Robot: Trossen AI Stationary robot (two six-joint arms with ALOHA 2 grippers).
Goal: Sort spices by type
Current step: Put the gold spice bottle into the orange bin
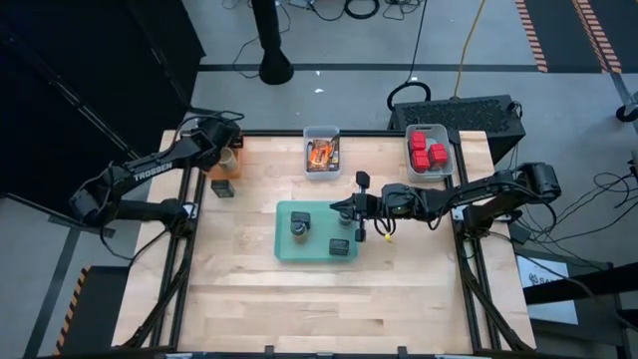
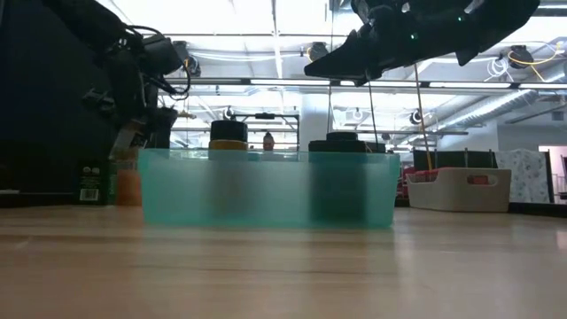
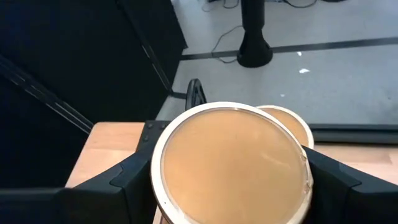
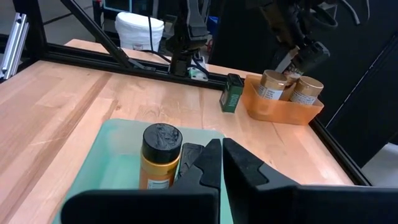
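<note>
Tan jar (image 3: 231, 163) between left end effector (image 3: 230, 180) fingers

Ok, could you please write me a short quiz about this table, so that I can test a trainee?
1. True or false: the red cubes lie in the teal tray.
2. What does the left tool grip? A) a tan round jar B) a red cube C) nothing
3. Fill in: the right tool, above the teal tray, is ___.
Key: 1 false; 2 A; 3 shut.
</note>
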